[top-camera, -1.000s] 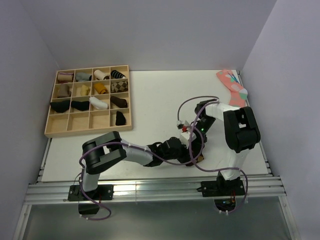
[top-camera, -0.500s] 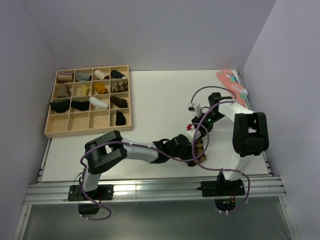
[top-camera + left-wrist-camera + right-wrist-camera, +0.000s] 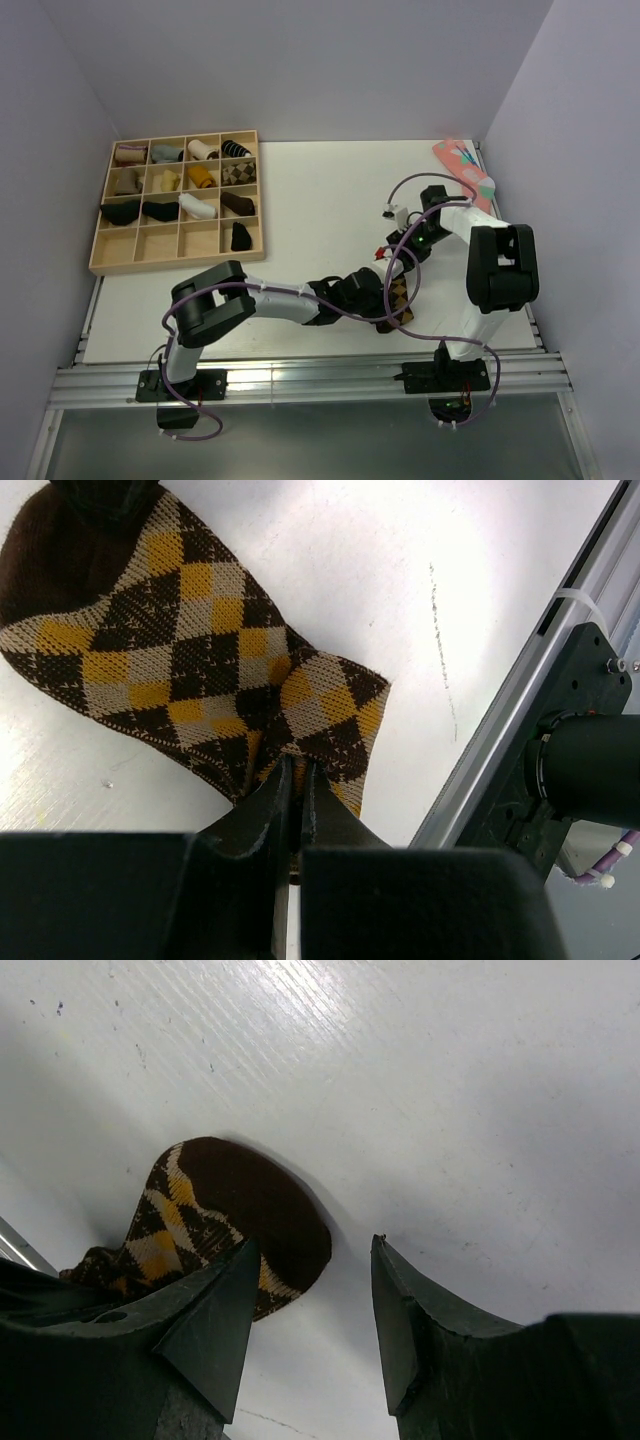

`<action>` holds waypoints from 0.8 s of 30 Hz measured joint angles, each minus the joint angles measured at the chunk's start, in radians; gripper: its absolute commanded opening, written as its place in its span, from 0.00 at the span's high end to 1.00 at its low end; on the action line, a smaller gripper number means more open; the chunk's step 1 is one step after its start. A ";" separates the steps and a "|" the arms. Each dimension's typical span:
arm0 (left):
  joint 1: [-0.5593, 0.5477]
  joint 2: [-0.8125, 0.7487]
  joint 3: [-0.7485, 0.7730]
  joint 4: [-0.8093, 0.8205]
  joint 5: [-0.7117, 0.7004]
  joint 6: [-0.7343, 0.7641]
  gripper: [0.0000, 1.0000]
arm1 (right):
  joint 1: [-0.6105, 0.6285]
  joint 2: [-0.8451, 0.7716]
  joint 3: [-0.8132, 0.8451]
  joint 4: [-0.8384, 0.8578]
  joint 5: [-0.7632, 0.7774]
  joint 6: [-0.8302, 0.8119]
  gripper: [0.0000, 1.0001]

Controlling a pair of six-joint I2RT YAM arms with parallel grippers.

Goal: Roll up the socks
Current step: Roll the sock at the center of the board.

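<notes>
The socks (image 3: 190, 650) are a dark brown piece with orange-tan argyle diamonds, lying flat on the white table near the front edge; they also show as a small patch (image 3: 400, 296) in the top view. My left gripper (image 3: 295, 772) is shut on the sock's near folded edge, pinching the fabric; the same gripper (image 3: 384, 302) lies low across the table. My right gripper (image 3: 312, 1245) is open and hovers just past the sock's dark brown rounded end (image 3: 255, 1210), with nothing between its fingers. Seen from above, the right gripper (image 3: 394, 252) is just behind the sock.
A wooden compartment tray (image 3: 175, 262) with several rolled socks sits at the back left. A pink sock with teal patches (image 3: 463, 175) lies at the back right corner. The table's metal rail (image 3: 530, 680) runs close beside the sock, at the front edge.
The right gripper has moved off the sock, drawn back toward the rear right and opened wider. The left gripper has kept its pinch on the sock and shifted slightly right.
</notes>
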 measured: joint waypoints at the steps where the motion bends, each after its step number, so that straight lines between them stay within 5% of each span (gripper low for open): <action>1: 0.000 0.001 0.007 -0.011 0.000 0.000 1.00 | 0.000 0.002 0.000 0.000 0.000 -0.003 0.45; 9: 0.024 0.007 0.053 -0.097 0.032 -0.004 1.00 | 0.033 0.034 0.000 -0.017 0.002 -0.024 0.57; 13: 0.038 0.023 0.097 -0.157 0.074 -0.004 1.00 | 0.076 0.047 0.000 -0.018 0.008 -0.023 0.73; 24: 0.100 0.085 0.192 -0.248 0.264 -0.020 1.00 | 0.099 0.132 0.089 -0.084 -0.014 0.008 0.73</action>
